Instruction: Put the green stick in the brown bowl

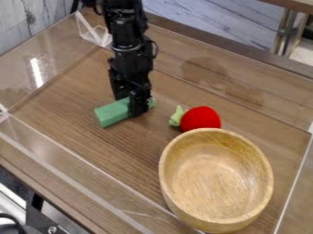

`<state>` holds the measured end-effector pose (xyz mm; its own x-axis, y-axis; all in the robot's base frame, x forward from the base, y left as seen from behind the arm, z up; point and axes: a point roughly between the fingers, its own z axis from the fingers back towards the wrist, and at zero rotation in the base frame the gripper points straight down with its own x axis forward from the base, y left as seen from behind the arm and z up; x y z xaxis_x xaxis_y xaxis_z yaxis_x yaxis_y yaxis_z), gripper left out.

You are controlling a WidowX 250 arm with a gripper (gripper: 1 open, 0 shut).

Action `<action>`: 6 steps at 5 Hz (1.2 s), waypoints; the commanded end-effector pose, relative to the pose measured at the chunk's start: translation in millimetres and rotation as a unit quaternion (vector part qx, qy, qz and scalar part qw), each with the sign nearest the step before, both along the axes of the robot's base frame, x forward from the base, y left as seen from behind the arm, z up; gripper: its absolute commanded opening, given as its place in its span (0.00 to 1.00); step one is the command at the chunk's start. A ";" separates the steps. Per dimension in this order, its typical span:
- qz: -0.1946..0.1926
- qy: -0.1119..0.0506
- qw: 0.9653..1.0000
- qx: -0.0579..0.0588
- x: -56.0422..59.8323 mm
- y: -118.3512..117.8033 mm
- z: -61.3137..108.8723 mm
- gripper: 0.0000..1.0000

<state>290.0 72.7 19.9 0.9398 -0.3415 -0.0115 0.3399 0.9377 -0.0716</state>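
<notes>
Camera view, single arm pointing straight down. Jaws (132, 102) closed on the right end of the green stick (113, 112), pinching it across its narrow width; the stick lies flat on the tabletop (73, 78), its left end poking out toward the near-left edge. Judgement: the stick looks like a rigid, light, matte block, so it should not flex or crush, and the matte faces ought to give fair friction. A hold near one end leaves the free end able to droop or swing on the lift; a hold at mid-length across the short side would sit steadier. Just right of the jaws, clear of them, sits a red round toy (199, 117) with green leaves. Beyond it, toward the near-right corner, the brown bowl (173, 165) stands empty, well apart from the stick.
</notes>
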 end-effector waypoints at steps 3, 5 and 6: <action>0.036 -0.006 0.999 -0.016 13.6 8.8 31.7 0.00; 0.060 -0.031 0.998 -0.010 8.0 2.2 62.5 0.00; 0.093 -0.051 0.994 -0.007 -11.8 -35.4 82.0 0.00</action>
<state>274.3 33.4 91.2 0.9839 -0.1708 0.0519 0.1744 0.9818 -0.0749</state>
